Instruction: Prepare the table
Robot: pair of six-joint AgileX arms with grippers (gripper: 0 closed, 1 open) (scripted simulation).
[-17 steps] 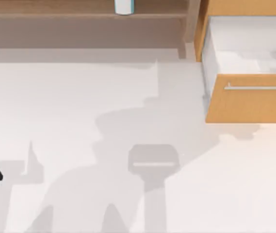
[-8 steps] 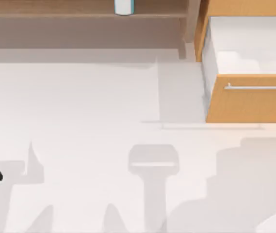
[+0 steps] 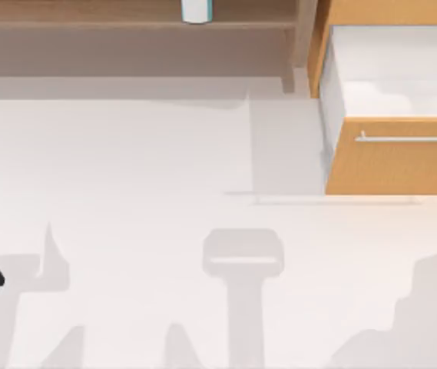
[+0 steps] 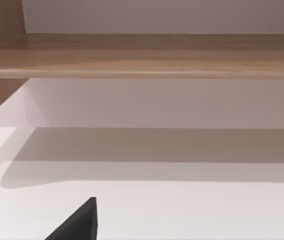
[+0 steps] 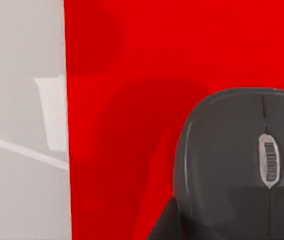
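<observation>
We've got the shelf unit (image 3: 126,23) running along the table's (image 3: 126,169) far edge on the left, a small container (image 3: 196,9) standing on its shelf. At the far right corner sits the drawer cabinet (image 3: 395,157), its drawer (image 3: 391,73) pulled open toward us. From the right wrist we see a mouse (image 5: 241,165) lying on a mat (image 5: 132,100), the mat flat on the table.

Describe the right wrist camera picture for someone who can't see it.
A dark grey computer mouse with a ridged scroll wheel lies on a bright red mat. Beside the mat's straight edge runs a strip of pale grey table with faint reflections.
</observation>
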